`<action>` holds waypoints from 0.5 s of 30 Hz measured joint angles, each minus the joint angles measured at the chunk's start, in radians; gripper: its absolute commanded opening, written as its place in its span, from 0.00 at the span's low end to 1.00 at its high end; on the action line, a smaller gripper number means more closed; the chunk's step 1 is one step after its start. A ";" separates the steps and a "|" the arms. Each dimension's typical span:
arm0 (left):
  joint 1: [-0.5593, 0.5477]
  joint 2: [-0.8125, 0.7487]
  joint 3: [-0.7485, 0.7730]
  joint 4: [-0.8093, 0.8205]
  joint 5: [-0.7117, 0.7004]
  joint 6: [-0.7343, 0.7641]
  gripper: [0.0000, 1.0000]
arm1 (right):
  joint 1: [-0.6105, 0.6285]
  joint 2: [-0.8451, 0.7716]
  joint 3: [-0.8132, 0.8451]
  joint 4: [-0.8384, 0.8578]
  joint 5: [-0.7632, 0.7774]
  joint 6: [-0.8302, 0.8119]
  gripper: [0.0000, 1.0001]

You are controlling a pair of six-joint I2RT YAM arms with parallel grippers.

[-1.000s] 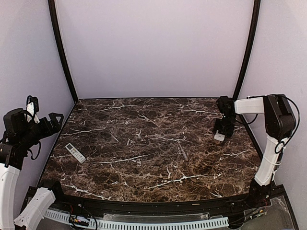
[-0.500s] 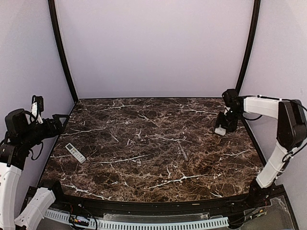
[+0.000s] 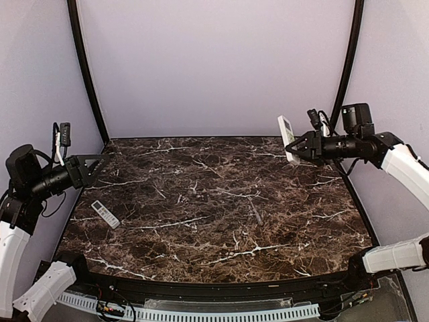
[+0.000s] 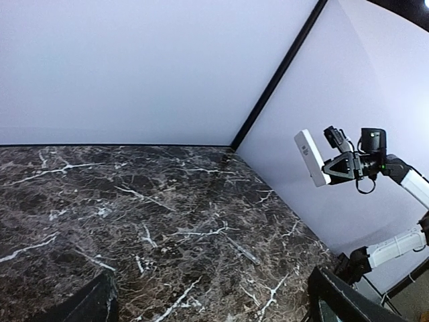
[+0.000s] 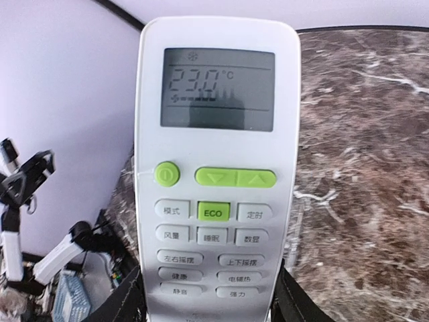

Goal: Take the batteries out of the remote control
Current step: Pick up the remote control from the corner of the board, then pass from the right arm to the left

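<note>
Jaws of our right gripper [image 3: 299, 147] pinch the white plastic green-buttoned remote control [image 5: 213, 168] aloft; the left gripper [image 3: 97, 172] jaws stand spread; next, we reckon, flip it to bare the battery cover

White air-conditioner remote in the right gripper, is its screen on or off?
On. The white air-conditioner remote, held by the right gripper, shows digits and a snowflake symbol on its grey screen.
</note>
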 measured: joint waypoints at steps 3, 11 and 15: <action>-0.082 0.014 0.000 0.056 0.011 -0.030 0.95 | 0.055 -0.019 -0.031 0.038 -0.124 0.024 0.39; -0.494 0.216 0.056 0.092 -0.140 0.048 0.95 | 0.227 0.044 -0.040 0.091 -0.255 0.053 0.38; -0.747 0.370 0.144 0.091 -0.266 0.178 0.95 | 0.320 0.130 -0.038 0.129 -0.285 0.066 0.37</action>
